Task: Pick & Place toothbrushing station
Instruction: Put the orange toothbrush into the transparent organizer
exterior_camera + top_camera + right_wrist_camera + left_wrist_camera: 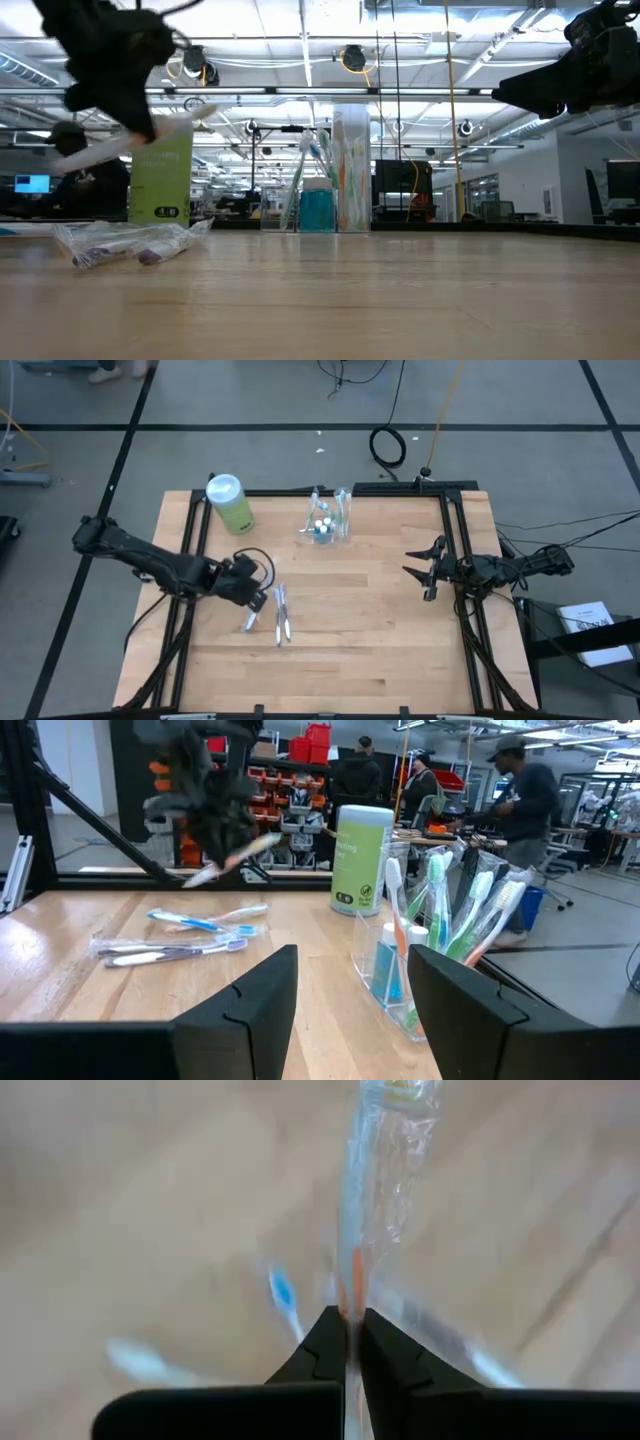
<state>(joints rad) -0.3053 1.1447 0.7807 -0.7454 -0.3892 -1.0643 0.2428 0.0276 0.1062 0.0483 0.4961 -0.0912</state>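
Observation:
The toothbrushing station (pixel 328 520) is a small clear holder with several toothbrushes standing in it, at the table's far middle. It also shows in the low view (pixel 325 190) and the right wrist view (pixel 440 935). My left gripper (pixel 257 600) is at the table's left middle, shut on a toothbrush in a clear wrapper (pixel 385 1170). It holds the toothbrush above several wrapped toothbrushes (pixel 281 615) that lie flat on the wood. My right gripper (pixel 422 572) is open and empty near the right edge, pointing at the station. My left gripper pinches the wrapped toothbrush (pixel 352 1295) between its two fingers, part way along its length. The toothbrush is lifted clear of the table and tilted, one end lower than the other (pixel 90 152). It also shows in the right wrist view (pixel 240 855).
A light-green bottle with a white cap (pixel 230 502) stands at the far left, next to the station. Black frame rails (pixel 455 530) run along the table's left, right and far sides. Bare wood (pixel 360 630) lies between the arms. People stand beyond the table (pixel 520 790).

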